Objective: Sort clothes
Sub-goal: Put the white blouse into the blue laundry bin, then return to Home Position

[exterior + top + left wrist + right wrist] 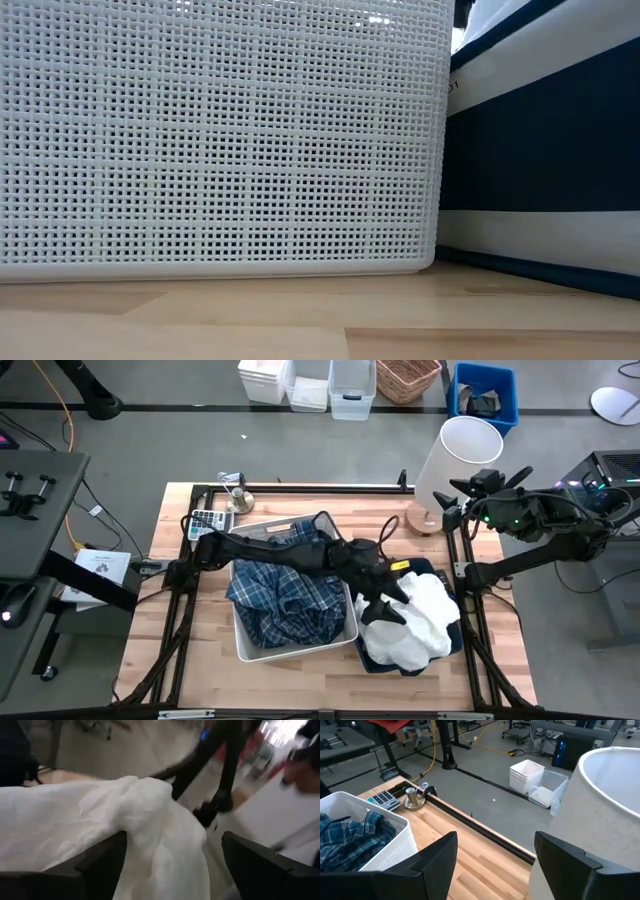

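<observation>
Calculator (205,520), lampshade (455,460) (both tabletop)

Grey floor (130,400), wooden table (190,660), white lampshade (455,460) — wicker basket (408,378), blue crate (485,395), yellow cable (68,410)

blue-and-white plaid shirt (285,600), white garments (415,625), white bin (245,645), navy bin (455,645)

One camera looks straight down over the whole table (200,660). Another sits at tabletop level, pressed close against the white bin (220,140), which the overhead (245,650) also shows. Wrist cameras peer forward past their fingers.
</observation>
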You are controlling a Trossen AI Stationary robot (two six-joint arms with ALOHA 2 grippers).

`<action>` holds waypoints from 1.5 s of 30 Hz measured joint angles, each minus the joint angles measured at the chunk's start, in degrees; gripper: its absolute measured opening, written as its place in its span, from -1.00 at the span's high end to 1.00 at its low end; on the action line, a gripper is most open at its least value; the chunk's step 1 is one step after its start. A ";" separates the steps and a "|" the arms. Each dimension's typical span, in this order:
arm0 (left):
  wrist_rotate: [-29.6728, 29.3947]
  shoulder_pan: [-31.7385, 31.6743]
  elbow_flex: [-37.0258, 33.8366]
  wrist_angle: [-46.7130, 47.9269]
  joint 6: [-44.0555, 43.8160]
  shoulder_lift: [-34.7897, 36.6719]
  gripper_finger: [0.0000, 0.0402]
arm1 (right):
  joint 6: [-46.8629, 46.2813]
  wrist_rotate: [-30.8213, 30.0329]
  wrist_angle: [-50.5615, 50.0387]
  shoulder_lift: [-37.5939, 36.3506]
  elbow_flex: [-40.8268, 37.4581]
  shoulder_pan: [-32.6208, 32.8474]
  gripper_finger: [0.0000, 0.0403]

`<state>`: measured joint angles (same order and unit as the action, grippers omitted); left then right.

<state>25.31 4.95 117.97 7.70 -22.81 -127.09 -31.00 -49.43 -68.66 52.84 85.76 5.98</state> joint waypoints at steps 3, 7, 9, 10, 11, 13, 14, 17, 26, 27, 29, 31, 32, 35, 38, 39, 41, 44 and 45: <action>-1.15 -0.22 6.85 13.25 7.01 0.59 -0.57 | 0.56 0.54 0.17 0.00 0.00 0.00 -0.30; -7.00 -0.96 14.12 29.03 13.02 4.01 -0.55 | 1.35 2.84 1.67 0.00 0.00 0.00 -0.30; -9.73 -1.05 14.07 32.19 15.75 7.20 -0.53 | 1.42 3.72 2.31 0.02 0.00 0.00 -0.30; -10.67 -0.91 13.41 32.92 16.68 8.80 -0.51 | 1.41 4.24 2.69 0.02 0.00 0.00 -0.30; -11.62 -0.67 12.28 32.65 17.39 10.82 -0.50 | 1.39 4.72 2.85 0.02 0.00 0.00 -0.30; -14.43 -0.18 8.79 32.74 18.75 15.37 -0.46 | 1.33 5.18 2.89 0.02 0.00 0.00 -0.30; -16.41 0.10 6.31 32.36 19.07 18.17 -0.45 | 1.31 5.40 2.91 0.02 0.00 0.00 -0.30; -22.00 0.48 -4.60 29.92 19.27 27.91 -0.40 | 0.70 6.77 2.91 0.00 0.00 0.00 -0.30; -39.25 3.27 -57.56 -5.45 9.10 68.39 -0.25 | -2.67 9.97 3.01 0.59 0.00 0.00 -0.30; -41.67 3.83 -63.55 -9.78 8.09 73.12 -0.23 | -3.25 10.05 3.13 0.86 0.00 0.00 -0.30; -45.56 4.84 -74.36 -17.48 6.96 81.90 -0.20 | -4.23 10.07 3.36 1.42 0.00 0.00 -0.30; -48.92 5.38 -84.40 -24.29 6.40 89.59 -0.13 | -5.00 10.18 3.63 2.09 0.00 0.00 -0.30; -49.99 5.38 -88.82 -27.29 6.39 93.22 -0.09 | -5.01 10.42 3.90 2.40 0.00 0.00 -0.30; -52.04 5.30 -100.23 -35.36 6.43 102.30 0.10 | -5.09 11.22 5.14 3.17 0.00 0.00 -0.30; -52.25 5.20 -108.94 -40.90 6.57 109.73 0.39 | -4.76 12.85 6.99 3.71 0.00 0.00 -0.30; -52.29 5.20 -111.17 -41.86 6.88 112.15 0.52 | -4.74 13.14 7.08 3.75 0.00 0.00 -0.29; -52.36 5.20 -114.89 -42.43 7.51 116.50 0.80 | -4.72 13.42 7.05 3.76 0.00 0.00 -0.26; -53.98 5.20 -117.13 -36.64 7.76 121.98 0.94 | -4.69 13.84 6.36 3.45 0.00 0.00 -0.15; -54.22 5.19 -117.05 -34.42 7.89 123.60 0.93 | -4.70 14.23 5.71 3.33 0.00 0.00 -0.09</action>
<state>-28.92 10.14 0.92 -26.72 -14.93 -3.49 -35.70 -35.19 -62.96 56.17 85.76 5.98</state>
